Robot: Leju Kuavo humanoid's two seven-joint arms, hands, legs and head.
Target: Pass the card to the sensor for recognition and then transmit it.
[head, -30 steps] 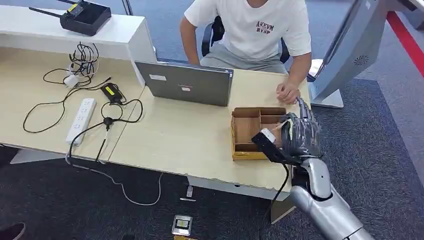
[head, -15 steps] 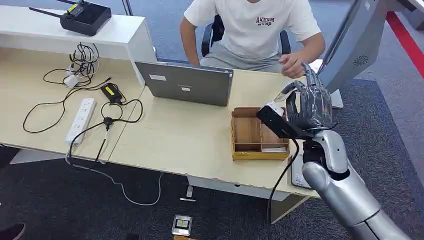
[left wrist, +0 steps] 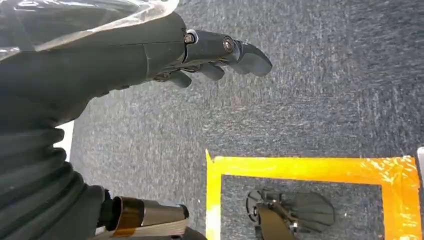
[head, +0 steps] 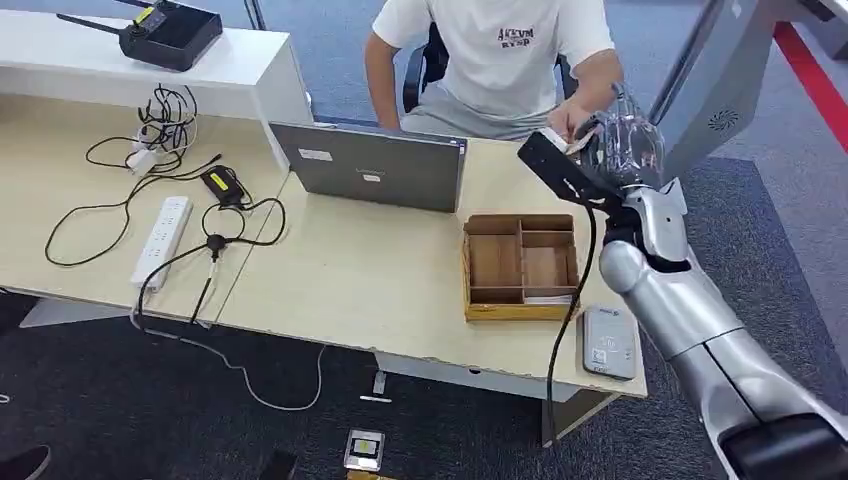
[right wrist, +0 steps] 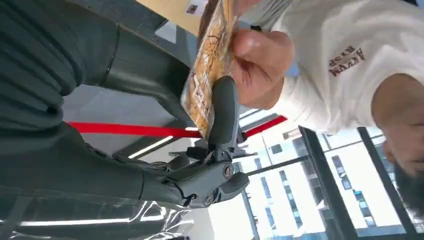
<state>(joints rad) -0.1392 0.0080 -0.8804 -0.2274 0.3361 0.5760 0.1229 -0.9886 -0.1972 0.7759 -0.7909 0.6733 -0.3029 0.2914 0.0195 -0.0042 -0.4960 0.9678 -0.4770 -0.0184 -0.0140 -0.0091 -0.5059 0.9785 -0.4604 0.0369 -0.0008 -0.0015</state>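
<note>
Handover step in hand: the right hand (right wrist: 200, 150) pinches the orange printed card (right wrist: 207, 65), raised to the seated person's hand (right wrist: 260, 65) (already gripping it). Release judged next. Left hand (left wrist: 150, 55) hangs loose, holding nothing.

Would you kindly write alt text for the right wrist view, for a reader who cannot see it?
The robot's right hand holds an orange patterned card by one dark finger, while a person's hand grips the card's other side. The person wears a white T-shirt; large windows lie behind.
</note>
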